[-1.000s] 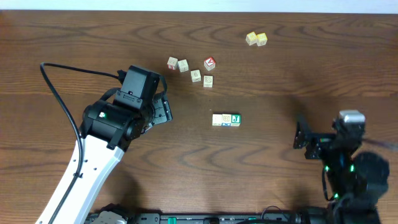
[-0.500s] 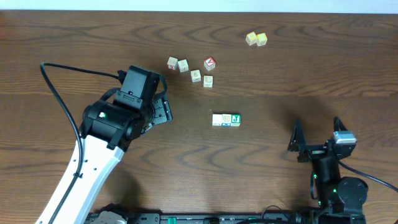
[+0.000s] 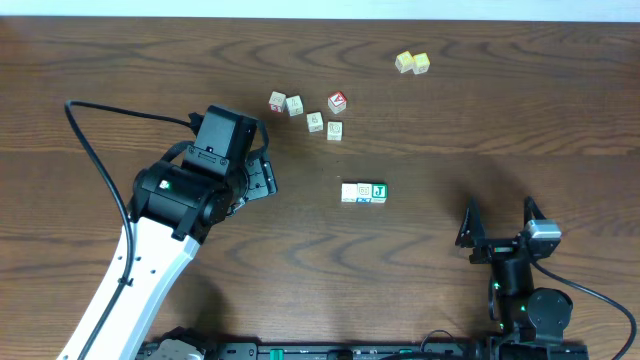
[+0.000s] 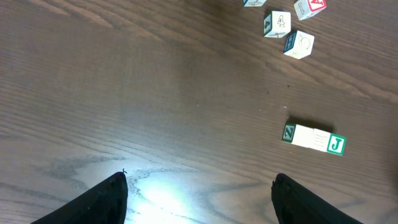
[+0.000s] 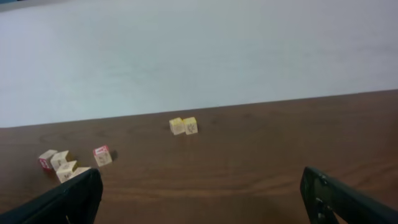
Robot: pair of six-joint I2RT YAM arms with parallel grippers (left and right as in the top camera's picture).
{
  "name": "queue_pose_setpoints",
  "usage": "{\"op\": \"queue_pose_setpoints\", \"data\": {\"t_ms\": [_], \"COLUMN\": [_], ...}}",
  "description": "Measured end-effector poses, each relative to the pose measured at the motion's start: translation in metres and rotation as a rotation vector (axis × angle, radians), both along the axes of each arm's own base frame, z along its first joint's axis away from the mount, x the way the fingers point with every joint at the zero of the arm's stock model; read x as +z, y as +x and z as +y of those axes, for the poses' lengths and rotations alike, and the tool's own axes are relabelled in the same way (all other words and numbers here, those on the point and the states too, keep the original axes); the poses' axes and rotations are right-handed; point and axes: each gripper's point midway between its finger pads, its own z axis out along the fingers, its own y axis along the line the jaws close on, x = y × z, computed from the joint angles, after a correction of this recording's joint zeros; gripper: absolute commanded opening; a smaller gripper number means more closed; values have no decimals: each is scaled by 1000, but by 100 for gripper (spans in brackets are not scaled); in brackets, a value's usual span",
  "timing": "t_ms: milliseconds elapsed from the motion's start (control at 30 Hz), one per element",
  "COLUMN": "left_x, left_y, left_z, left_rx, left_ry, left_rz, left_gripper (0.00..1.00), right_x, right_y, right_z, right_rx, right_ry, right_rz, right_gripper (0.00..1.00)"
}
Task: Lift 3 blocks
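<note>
The 3 blocks (image 3: 363,192) lie side by side in a short row near the table's middle: a green-faced "J" cube (image 3: 379,192) at the right end, a blue-marked one in the middle, a whitish one at the left. In the left wrist view the row (image 4: 313,138) lies to the right, with the "J" cube (image 4: 336,144) at its right end. My left gripper (image 3: 263,178) (image 4: 199,186) is open and empty, well left of the row. My right gripper (image 3: 498,222) (image 5: 200,180) is open and empty near the front right edge. The row is out of the right wrist view.
Several lettered cubes, one of them a red-faced cube (image 3: 338,101) (image 5: 102,155), are scattered behind the row. Two pale yellow cubes (image 3: 412,63) (image 5: 184,126) sit at the back right. A black cable (image 3: 95,150) loops left of the left arm.
The right arm has pulled back toward the table's front edge and folded low, its gripper still open. The left arm and the blocks have not moved.
</note>
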Motion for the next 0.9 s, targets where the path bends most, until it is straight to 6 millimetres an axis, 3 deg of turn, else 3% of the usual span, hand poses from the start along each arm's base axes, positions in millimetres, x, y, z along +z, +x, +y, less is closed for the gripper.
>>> {"op": "queue_pose_setpoints", "data": {"t_ms": [200,900], "left_x": [0,0], "left_y": [0,0], "left_z": [0,0], "left_rx": [0,0], "left_ry": [1,0], "left_rz": [1,0], "left_gripper": [75,75], "right_x": [-21,-21], "right_y": [0,-1], "right_z": [-4,-4], "right_rx": [-20,-22], "right_ry": [8,-104], "right_rz": [87,82], "right_gripper": [99,99]}}
